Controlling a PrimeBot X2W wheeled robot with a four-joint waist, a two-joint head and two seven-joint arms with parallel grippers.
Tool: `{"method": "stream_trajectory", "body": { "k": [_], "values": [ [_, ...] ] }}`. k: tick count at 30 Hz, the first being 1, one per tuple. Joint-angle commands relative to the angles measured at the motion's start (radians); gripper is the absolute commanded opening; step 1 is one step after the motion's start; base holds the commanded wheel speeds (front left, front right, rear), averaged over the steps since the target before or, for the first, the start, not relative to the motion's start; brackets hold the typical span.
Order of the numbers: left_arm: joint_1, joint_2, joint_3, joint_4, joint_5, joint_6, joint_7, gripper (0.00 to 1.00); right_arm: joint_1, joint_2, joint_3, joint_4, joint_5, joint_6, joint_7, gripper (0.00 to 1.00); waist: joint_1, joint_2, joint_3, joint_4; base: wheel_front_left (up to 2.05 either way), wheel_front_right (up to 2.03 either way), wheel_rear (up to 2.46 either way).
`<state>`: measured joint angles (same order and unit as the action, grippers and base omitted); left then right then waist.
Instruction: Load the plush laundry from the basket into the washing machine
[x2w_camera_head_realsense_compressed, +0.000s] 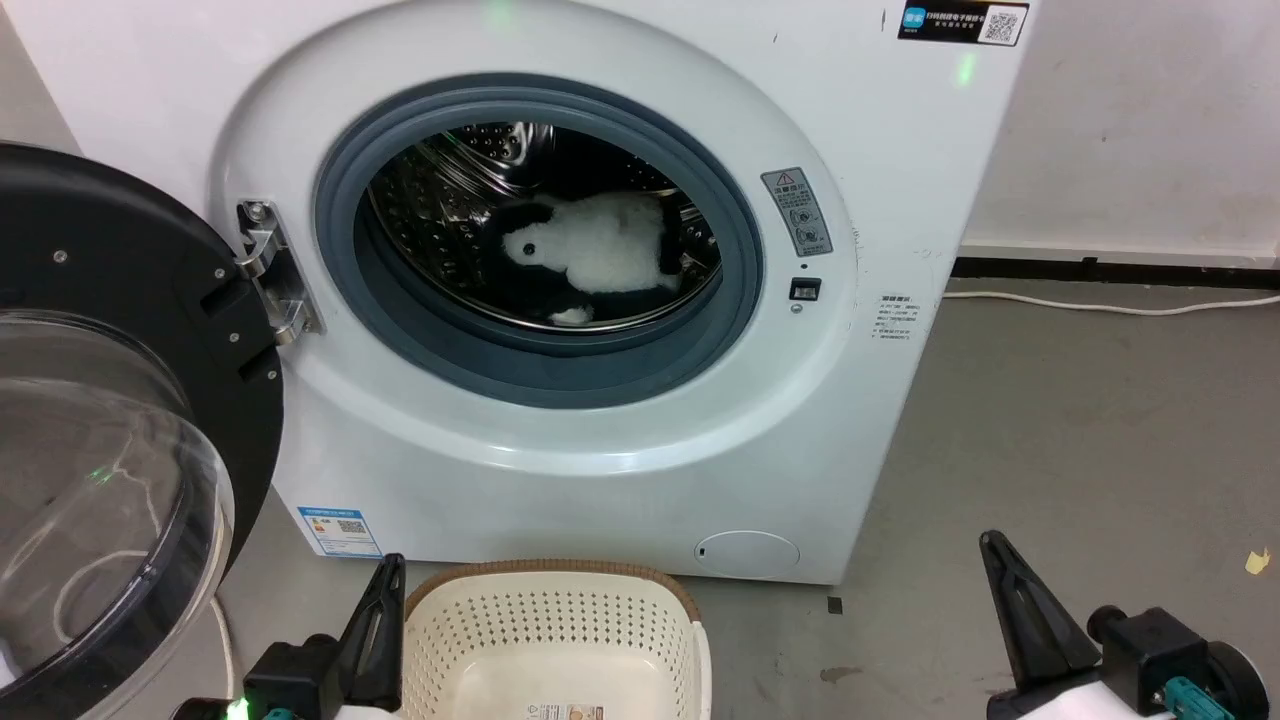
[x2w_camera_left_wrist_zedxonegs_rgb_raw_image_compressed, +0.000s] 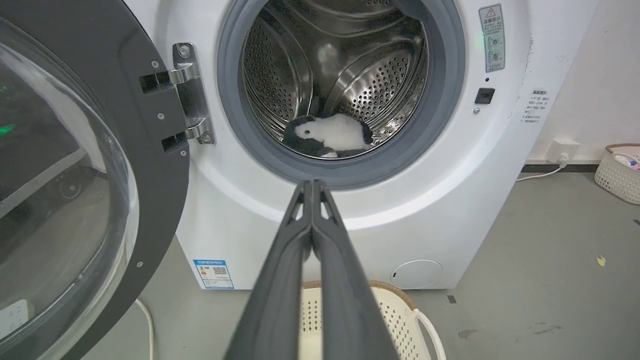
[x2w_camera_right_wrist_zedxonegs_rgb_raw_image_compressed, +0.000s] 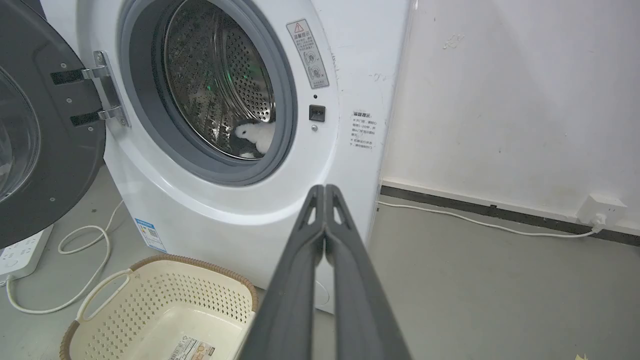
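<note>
The plush laundry (x2w_camera_head_realsense_compressed: 600, 250), fluffy white with black limbs, lies inside the steel drum of the washing machine (x2w_camera_head_realsense_compressed: 620, 470), whose black-framed domed door (x2w_camera_head_realsense_compressed: 110, 480) hangs open to the left. The cream basket (x2w_camera_head_realsense_compressed: 555, 630) stands on the floor in front of the washer, with nothing in it but a label sticker. My left gripper (x2w_camera_head_realsense_compressed: 385, 575) is low beside the basket's left rim, shut and holding nothing. My right gripper (x2w_camera_head_realsense_compressed: 990, 550) is low at the right, shut too. The plush (x2w_camera_left_wrist_zedxonegs_rgb_raw_image_compressed: 332, 135) and the basket (x2w_camera_right_wrist_zedxonegs_rgb_raw_image_compressed: 165, 305) also appear in the wrist views.
White cables and a power strip (x2w_camera_right_wrist_zedxonegs_rgb_raw_image_compressed: 20, 255) lie on the floor under the open door. A wall socket (x2w_camera_right_wrist_zedxonegs_rgb_raw_image_compressed: 600, 210) with a cord sits on the right wall. Another basket (x2w_camera_left_wrist_zedxonegs_rgb_raw_image_compressed: 617, 172) stands far right by the wall. Grey floor (x2w_camera_head_realsense_compressed: 1080, 430) stretches to the washer's right.
</note>
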<state>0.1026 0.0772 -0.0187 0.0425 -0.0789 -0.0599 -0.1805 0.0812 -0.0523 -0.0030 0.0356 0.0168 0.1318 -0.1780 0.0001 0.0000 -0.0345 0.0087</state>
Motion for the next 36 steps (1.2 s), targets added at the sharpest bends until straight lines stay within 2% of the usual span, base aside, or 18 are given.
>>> {"method": "stream_trajectory", "body": {
  "k": [1,36],
  "values": [
    [-0.015,-0.003,0.002,-0.004,0.011,0.007,0.008,0.0,-0.017,0.001,0.001,-0.006,-0.004,0.0,0.004,0.0,0.0,0.0,0.001,0.0,0.0,0.0,0.0],
    [-0.05,-0.013,0.009,-0.02,0.038,0.028,0.077,0.0,-0.043,0.001,0.002,-0.018,-0.009,-0.001,0.074,0.0,0.0,0.0,0.014,-0.004,0.0,0.0,0.0]
  ]
}}
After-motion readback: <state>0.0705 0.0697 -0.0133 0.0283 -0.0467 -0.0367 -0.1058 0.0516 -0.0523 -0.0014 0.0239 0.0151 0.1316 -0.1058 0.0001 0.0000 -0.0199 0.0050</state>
